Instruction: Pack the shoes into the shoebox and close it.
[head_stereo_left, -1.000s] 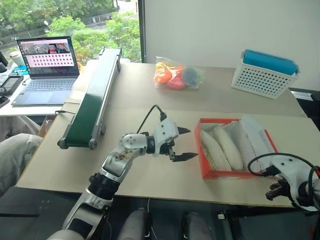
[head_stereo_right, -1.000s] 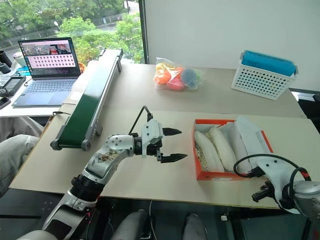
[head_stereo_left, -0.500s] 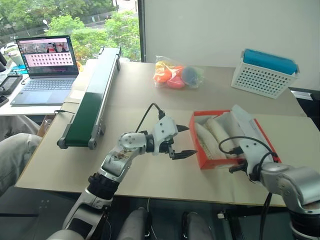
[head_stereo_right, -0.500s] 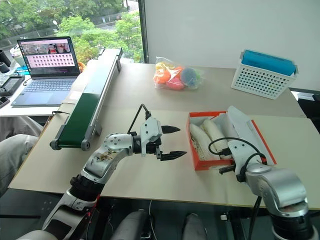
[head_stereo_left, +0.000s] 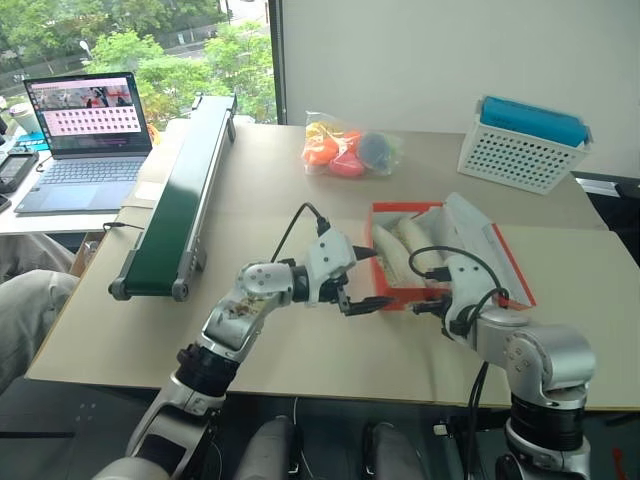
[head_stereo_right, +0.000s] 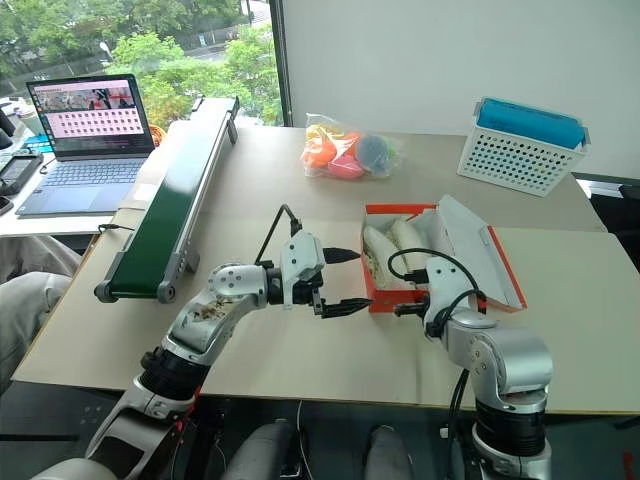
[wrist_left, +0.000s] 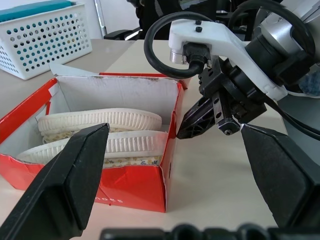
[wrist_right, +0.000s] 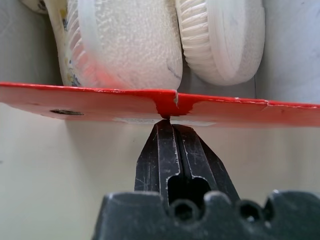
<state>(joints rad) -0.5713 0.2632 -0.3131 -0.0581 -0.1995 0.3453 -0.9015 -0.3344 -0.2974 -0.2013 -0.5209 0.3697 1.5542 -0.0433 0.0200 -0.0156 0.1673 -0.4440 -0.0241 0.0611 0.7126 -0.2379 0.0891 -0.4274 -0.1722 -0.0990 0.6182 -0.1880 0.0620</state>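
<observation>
Closed right end effector (wrist_right: 167, 131) meets the shoebox (wrist_right: 150, 102) front wall (seemingly touching).
Left end effector (head_stereo_right: 345, 282) gapes wide, empty; box-side print unreadable.

My head pair looks down and forward over the table (head_stereo_left: 300, 380) from up high, both eyes catching nearly the same spread from the laptop (head_stereo_left: 85, 130) across to the basket (head_stereo_left: 520, 145). My left wrist cam sits low, looking level across at the shoebox (wrist_left: 130, 185) end and the right gripper (wrist_left: 192, 125) beside it. The right wrist cam is jammed right up against the box wall, peeking over at the shoes (wrist_right: 130, 45), so all views share that box.
</observation>
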